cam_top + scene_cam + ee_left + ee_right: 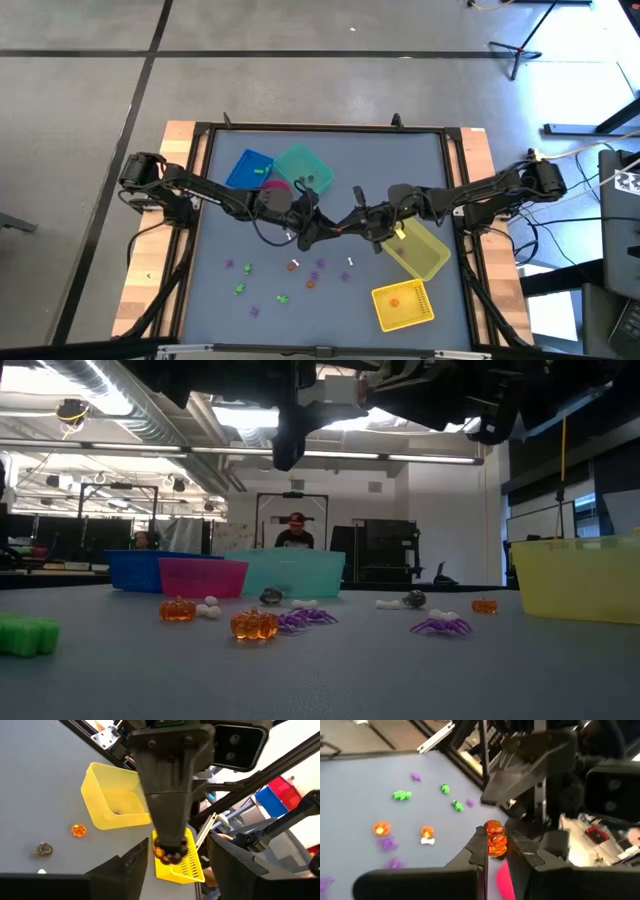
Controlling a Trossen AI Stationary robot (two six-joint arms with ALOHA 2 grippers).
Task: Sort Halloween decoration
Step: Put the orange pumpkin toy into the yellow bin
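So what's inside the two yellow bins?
The flat yellow bin holds one orange trinket. The tilted yellow bin shows one small purplish piece on its floor; the right gripper blocks part of it, so more could be hidden.

My two arms meet over the middle of the worktop (210, 200) in the overhead frame, left gripper (303, 237) just left of right gripper (358, 222). A pumpkin trinket (494, 838) sits between my right fingers (478, 851). Three bins (278, 171) cluster at upper left, touching one another. Two more bins (420, 250) lie at lower right, one nearer the bottom edge (403, 305). Small trinkets (290, 275) lie scattered across the lower centre, well apart from the bins. In the low frame, a person (294, 535) stands behind the worktop.
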